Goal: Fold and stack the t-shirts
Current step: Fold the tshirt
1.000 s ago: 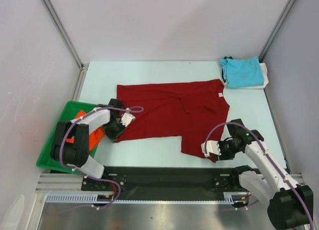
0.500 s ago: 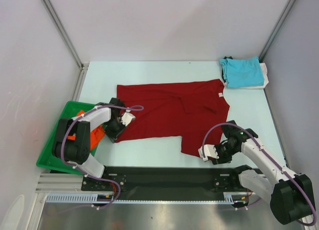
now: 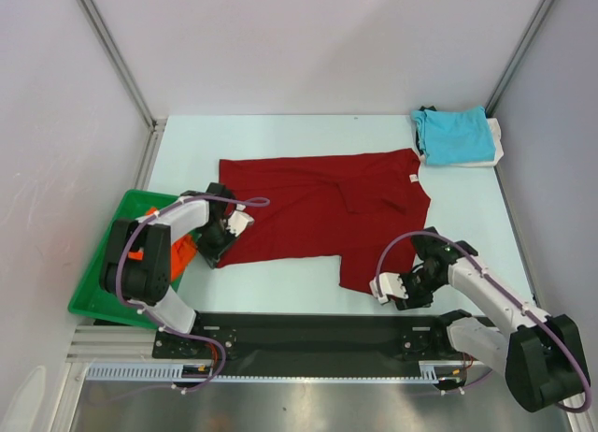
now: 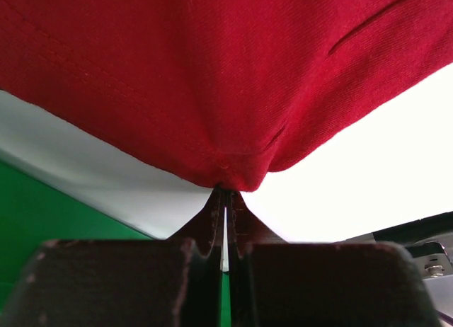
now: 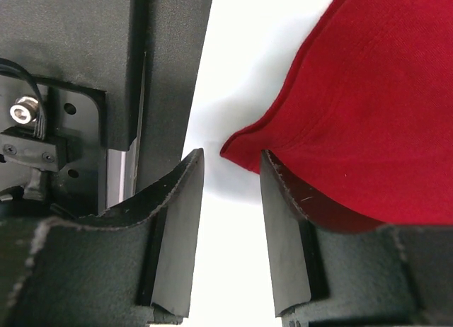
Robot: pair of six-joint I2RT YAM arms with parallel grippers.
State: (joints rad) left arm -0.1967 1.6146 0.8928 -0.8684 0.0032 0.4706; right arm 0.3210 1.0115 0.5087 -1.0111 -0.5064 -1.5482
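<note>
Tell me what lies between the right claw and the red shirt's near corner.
Only bare white table. The right wrist view shows the dark red t-shirt just ahead of the open right claw, nothing in the gap.

The jaws stand apart at the bottom of the frame, with pale bench [image 5: 241,44] showing between them. A hemmed corner of the dark red t-shirt [image 5: 368,115] lies right at the mouth of that gap, and the cloth spreads over the upper right and passes behind the right-hand jaw. The upper left holds a black rail [image 5: 78,51] with a small silver bolt [image 5: 23,113].
</note>
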